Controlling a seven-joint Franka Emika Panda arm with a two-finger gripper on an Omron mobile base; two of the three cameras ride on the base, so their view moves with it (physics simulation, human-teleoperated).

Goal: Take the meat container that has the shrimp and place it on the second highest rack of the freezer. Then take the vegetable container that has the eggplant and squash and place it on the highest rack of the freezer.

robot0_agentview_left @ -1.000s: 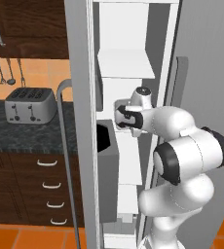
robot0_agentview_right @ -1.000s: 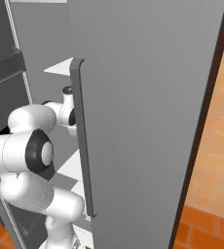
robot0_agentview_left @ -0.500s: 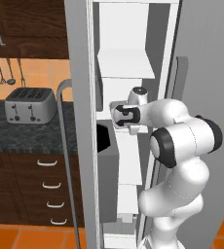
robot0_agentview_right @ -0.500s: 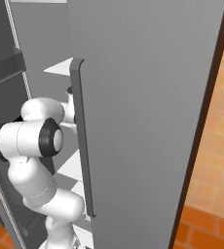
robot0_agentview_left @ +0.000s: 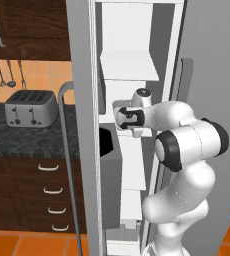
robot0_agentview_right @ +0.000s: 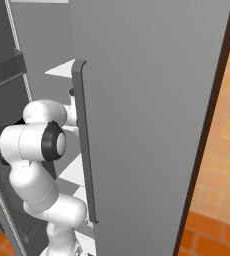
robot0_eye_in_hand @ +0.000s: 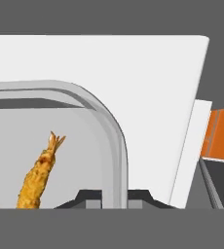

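Gripper (robot0_eye_in_hand: 115, 200) clamped on the rim of the meat container (robot0_eye_in_hand: 115, 146), shrimp (robot0_eye_in_hand: 37, 176) inside, over a white freezer shelf (robot0_eye_in_hand: 148, 92).

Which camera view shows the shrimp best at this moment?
The hand view. There the shrimp lies in plain sight inside its grey container, whose rim the hand pinches, over a white shelf. In the left and right base views the arm reaches into the freezer, and I cannot make the shrimp out.

No text, label, brand or number can be read anywhere.
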